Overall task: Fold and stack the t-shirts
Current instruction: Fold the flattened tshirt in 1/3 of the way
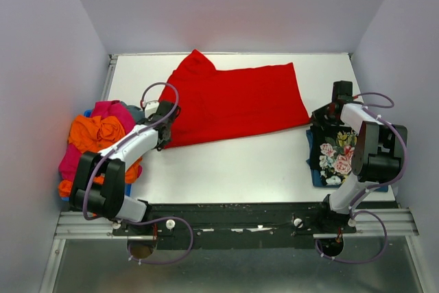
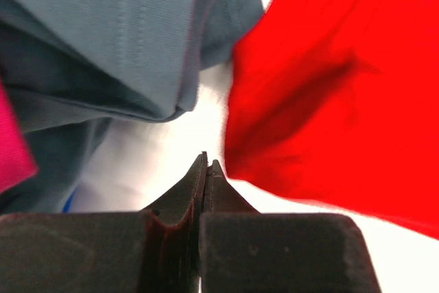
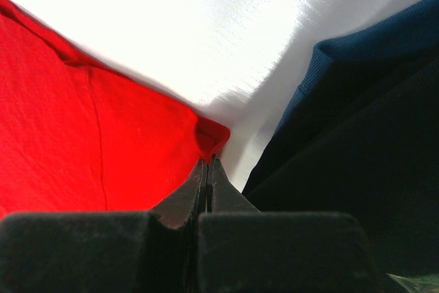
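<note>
Red t-shirt point(image 1: 233, 101) lies spread and rumpled across the back centre of the white worktop point(image 1: 233, 169).

Right jaws: fully closed, pinching the shirt's near right corner. The cloth puckers up at the tips.

Left jaws: closed tip to tip at the shirt's near left edge. The red edge sits just beside the tips; cannot tell whether any fabric is caught.

Left side of worktop: crumpled heap of tees, with the orange tee point(image 1: 96, 132) on top, the magenta tee point(image 1: 110, 109) around it, and the teal-grey tee point(image 2: 103, 32) nearest the red one.

Right side: black floral tee point(image 1: 336, 156) lying on a blue tee point(image 3: 370, 46), near the pinched corner.
</note>
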{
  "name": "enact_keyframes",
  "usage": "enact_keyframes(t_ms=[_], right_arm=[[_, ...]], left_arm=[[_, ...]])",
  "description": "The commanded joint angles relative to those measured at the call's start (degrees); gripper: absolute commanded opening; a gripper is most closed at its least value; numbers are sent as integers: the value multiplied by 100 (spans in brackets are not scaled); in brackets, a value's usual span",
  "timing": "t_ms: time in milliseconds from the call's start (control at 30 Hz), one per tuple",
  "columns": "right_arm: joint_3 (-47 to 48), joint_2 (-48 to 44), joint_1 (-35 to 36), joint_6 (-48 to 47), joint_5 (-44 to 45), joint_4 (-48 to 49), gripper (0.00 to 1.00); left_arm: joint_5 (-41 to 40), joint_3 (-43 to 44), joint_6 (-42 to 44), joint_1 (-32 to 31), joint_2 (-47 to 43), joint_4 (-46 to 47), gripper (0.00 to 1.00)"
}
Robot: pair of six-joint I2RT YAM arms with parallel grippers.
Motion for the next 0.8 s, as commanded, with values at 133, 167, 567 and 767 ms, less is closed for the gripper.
enact_keyframes(t_ms=[133, 167, 567, 767], right_arm=[[-55, -177, -65, 92, 138, -83, 1], [-64, -195, -74, 92, 156, -83, 1], [-125, -195, -65, 92, -2, -4, 1], [-152, -230, -65, 101, -29, 13, 1]], left_arm=[[37, -134, -396, -212, -610, -551, 22], [37, -221, -492, -282, -786, -577, 30], [952, -2411, -3014, -362, -3346, 1795, 48], [477, -2647, -4403, -362, -2950, 2040, 45]])
